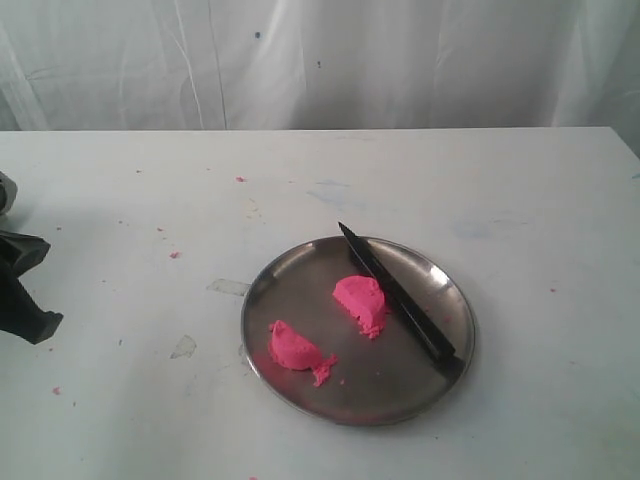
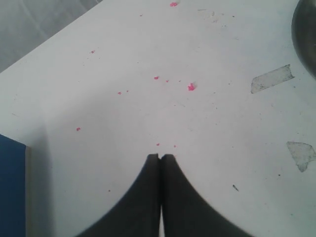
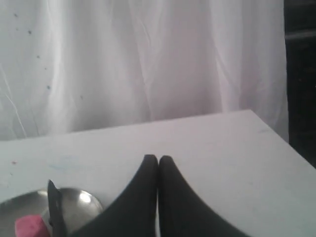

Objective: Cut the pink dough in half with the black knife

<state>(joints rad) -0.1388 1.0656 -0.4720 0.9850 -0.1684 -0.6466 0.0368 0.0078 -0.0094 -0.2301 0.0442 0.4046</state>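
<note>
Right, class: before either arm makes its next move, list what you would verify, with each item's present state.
1. Bright pink dough split into two separate mounds: ok.
2. Both mounds on the round steel plate: ok.
3. Long black knife lying on the plate, ungripped: ok.
4. Left gripper shut and empty: ok.
5. Right gripper shut and empty: ok.
6. Mounds equal in size: cannot tell.

The left pincer (image 2: 161, 157) is matte black: two smooth fingers (image 2: 143, 197) with blunt, squared tips, each flaring outward in a curve toward its base. The right pincer (image 3: 158, 158) is the same black with the same flare, its tips more rounded.
</note>
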